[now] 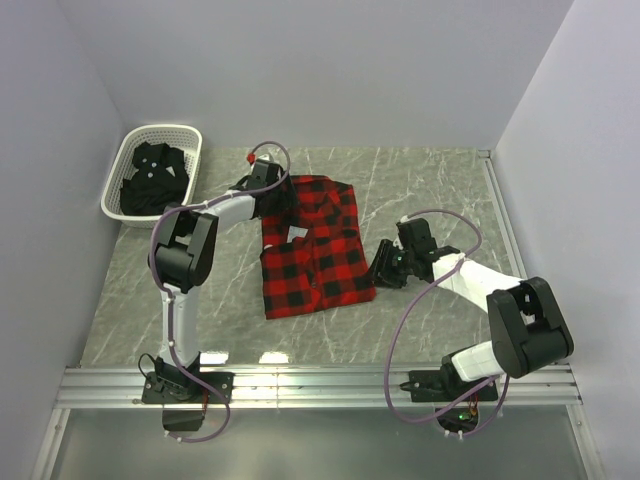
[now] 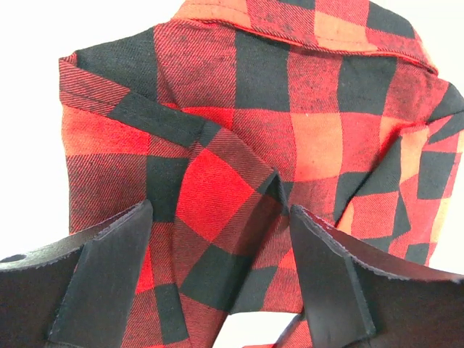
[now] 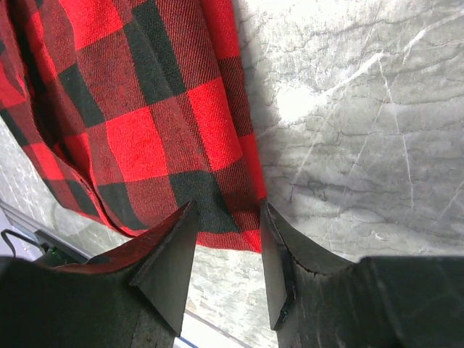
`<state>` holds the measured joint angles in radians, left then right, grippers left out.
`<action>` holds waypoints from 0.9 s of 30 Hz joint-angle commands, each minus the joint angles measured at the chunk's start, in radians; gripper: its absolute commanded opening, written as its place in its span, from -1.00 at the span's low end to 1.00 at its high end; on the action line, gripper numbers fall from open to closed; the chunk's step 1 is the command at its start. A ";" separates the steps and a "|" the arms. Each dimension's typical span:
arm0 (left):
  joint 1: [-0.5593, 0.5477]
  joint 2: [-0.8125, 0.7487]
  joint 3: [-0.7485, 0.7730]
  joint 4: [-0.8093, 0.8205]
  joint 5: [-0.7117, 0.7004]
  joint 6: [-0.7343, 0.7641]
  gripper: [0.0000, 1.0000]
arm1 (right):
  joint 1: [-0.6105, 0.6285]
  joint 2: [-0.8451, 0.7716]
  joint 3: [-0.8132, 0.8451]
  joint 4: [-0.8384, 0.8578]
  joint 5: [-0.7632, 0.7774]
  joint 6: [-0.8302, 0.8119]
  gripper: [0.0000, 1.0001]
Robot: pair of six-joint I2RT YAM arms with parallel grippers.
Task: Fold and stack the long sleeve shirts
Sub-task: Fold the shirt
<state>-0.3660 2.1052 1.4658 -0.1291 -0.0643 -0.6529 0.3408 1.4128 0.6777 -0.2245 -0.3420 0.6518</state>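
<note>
1. Currently I'm working on the fold of the red checked shirt point(image 1: 315, 250). It lies flat near the middle of the table point(image 1: 450, 190), already narrowed to a rough rectangle, with its collar toward the far side.
2. My left claw point(image 2: 221, 210) sits at the shirt's far left corner, by the collar and shoulder. Its jaws are spread wide and released. A raised ridge of cloth stands between them, but nothing is pinched.
3. My right claw point(image 3: 228, 206) is at the shirt's near right edge. Its jaws are half parted and straddle the hem at the corner. I can see a gap beside the cloth, so I judge it is not yet grasping.
4. The black shirt point(image 1: 152, 175) lies crumpled in the white basket point(image 1: 165, 130) at the far left. With that one still to do, I judge the task well short of halfway.
5. Next, I think each claw has to clamp its own edge, the right on the hem and the left on the shoulder. Both should catch every layer, then lift low together and carry one end over the other. If a claw takes only the top layer, I'd expect the fold to come apart.
</note>
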 commanded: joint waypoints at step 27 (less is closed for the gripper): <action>0.042 0.027 -0.061 0.051 -0.057 -0.142 0.52 | 0.010 -0.001 -0.023 -0.045 0.029 -0.080 -1.00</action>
<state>-0.3439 2.1113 1.4387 -0.0639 -0.0944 -0.7708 0.3447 1.4368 0.6647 -0.2405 -0.3298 0.5999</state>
